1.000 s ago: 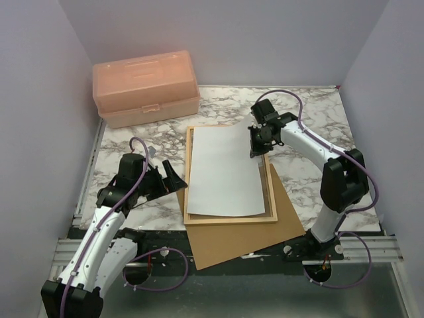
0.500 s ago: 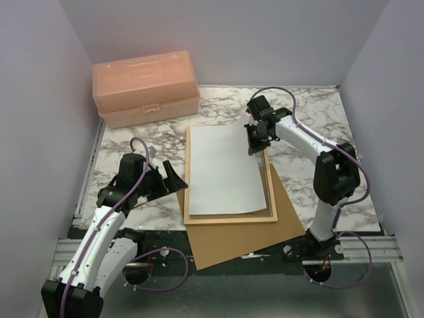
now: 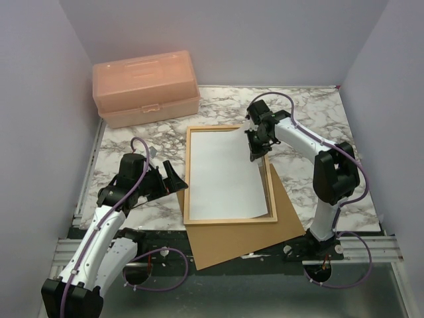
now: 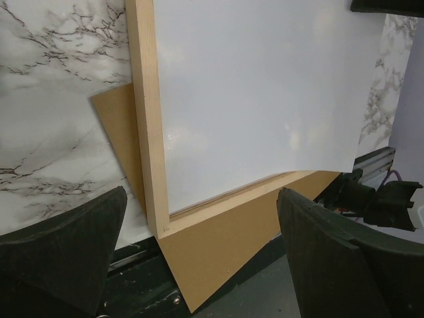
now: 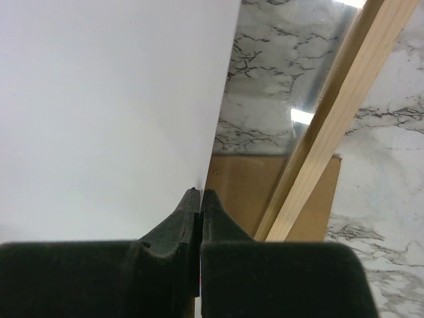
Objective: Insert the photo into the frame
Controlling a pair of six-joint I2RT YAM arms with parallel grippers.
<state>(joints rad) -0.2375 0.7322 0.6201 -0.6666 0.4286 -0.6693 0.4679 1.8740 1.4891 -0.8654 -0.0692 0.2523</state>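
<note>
Tabletop (image 3: pixel 311 112): marble; peach toolbox (image 3: pixel 146 86) far left.
Board (image 3: pixel 232 242): brown, under the frame's near end, overhanging the near edge.
Frame (image 3: pixel 186 179): light wood, flat, centre.
Photo (image 3: pixel 222 172): white side up, inside the frame.
Right arm (image 3: pixel 298 136): jaws clamped on the photo's right edge.
Left arm (image 3: pixel 126 182): jaws wide apart, empty, just left of the frame; its wrist view shows the frame's corner resting on the board.

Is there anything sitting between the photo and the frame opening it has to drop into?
Nothing visible does. The photo lies white side up over the frame, its right edge pinched by the shut right gripper.
</note>
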